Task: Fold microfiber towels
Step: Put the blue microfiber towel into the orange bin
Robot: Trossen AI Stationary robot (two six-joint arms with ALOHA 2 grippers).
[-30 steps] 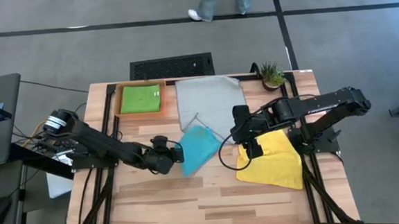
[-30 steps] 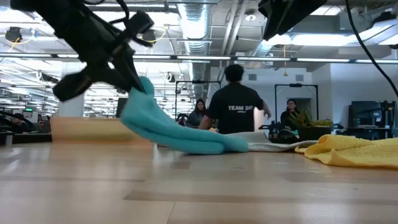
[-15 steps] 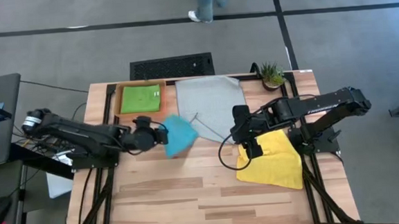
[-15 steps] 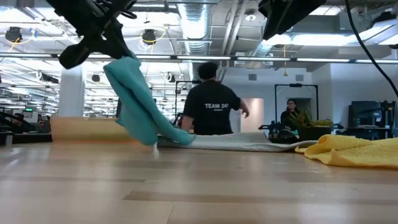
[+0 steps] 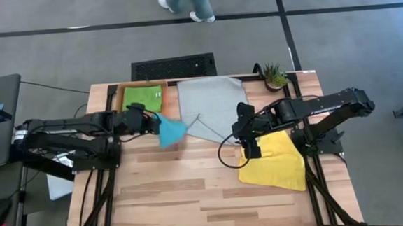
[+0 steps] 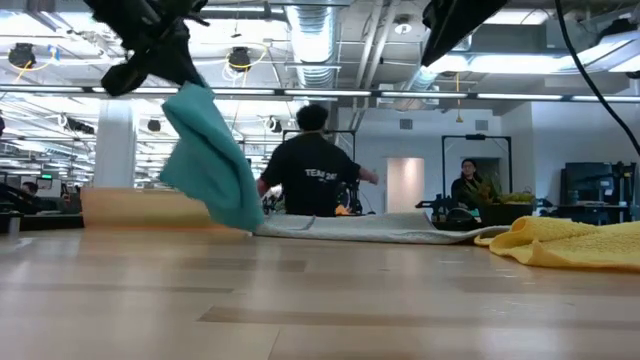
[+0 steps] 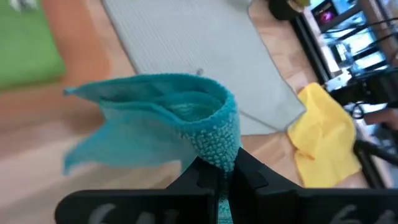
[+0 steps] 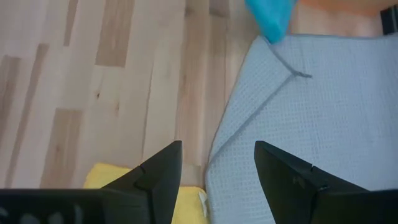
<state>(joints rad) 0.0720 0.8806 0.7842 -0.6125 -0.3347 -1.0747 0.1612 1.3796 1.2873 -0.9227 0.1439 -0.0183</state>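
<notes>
Blue towel (image 5: 170, 131) hangs pinched in raised left hand (image 5: 151, 123).

The person's dark shirt (image 6: 312, 185) bears pale lettering, seemingly "TEAM 24" plus an unclear character.

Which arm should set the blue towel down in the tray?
Left. Its gripper is shut on the blue towel, held clear of the table right beside the tray with the green towel. The right gripper hangs open over the grey towel.
</notes>
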